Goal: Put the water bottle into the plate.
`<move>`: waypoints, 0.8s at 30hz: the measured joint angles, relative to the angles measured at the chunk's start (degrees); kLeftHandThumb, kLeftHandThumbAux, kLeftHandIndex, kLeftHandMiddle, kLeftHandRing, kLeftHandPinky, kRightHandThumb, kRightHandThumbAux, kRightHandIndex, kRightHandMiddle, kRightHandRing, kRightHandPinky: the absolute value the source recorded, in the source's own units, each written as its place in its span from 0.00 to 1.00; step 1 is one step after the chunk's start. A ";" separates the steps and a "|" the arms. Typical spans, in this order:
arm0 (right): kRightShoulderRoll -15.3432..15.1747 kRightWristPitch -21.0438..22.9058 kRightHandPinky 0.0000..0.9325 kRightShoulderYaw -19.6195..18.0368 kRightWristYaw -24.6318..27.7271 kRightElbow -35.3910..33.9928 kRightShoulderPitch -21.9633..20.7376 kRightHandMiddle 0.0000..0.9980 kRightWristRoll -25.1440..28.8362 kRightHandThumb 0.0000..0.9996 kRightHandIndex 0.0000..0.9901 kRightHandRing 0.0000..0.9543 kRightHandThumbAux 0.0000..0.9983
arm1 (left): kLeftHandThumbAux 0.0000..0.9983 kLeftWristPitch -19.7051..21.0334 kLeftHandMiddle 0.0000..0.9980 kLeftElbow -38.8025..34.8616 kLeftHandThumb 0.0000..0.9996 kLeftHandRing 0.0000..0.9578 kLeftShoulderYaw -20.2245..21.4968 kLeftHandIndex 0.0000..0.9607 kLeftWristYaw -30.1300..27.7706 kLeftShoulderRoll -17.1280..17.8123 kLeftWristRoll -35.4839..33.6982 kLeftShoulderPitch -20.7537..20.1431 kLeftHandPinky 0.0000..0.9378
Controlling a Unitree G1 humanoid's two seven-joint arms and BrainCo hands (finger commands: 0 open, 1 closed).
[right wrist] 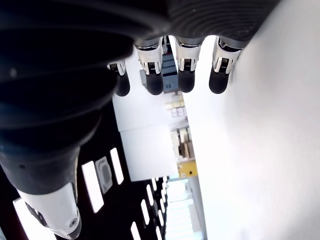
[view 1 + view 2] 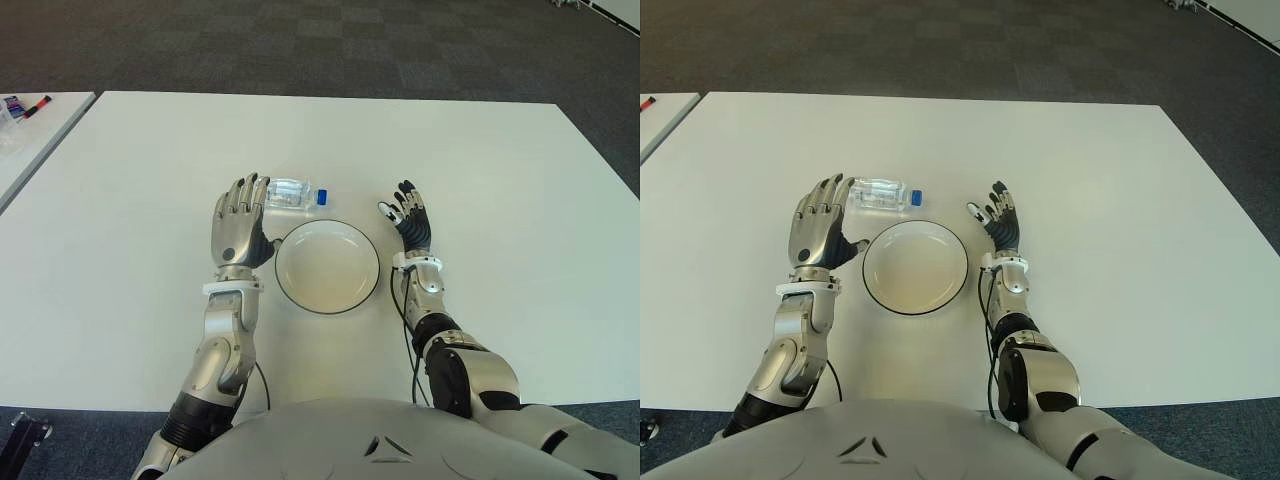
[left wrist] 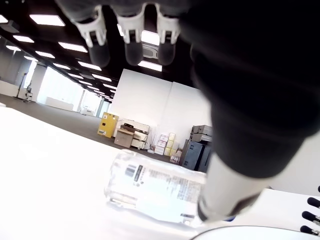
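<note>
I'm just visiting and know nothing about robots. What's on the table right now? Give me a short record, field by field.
Table: white table
Bottle: water bottle, lying on its side beyond the plate, blue cap toward the robot's right
Plate: plate, white with a dark rim, nothing in it
Left hand: left hand, open, fingertips beside the bottle's base, not gripping
Right hand: right hand, open, to the right of the plate, holds nothing
Task state: bottle not yet in the plate

Water bottle (image 2: 881, 194) (lying flat) beyond plate (image 2: 915, 267)

clear plastic water bottle (image 2: 291, 193), glossy plate (image 2: 327, 267)
</note>
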 measured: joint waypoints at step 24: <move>0.00 -0.07 0.09 0.51 -0.78 0.21 -0.11 0.06 -0.32 0.07 0.07 0.05 0.72 | 0.91 -1.19 0.00 1.62 0.09 0.00 0.31 0.00 -0.65 3.40 -1.68 -6.55 0.01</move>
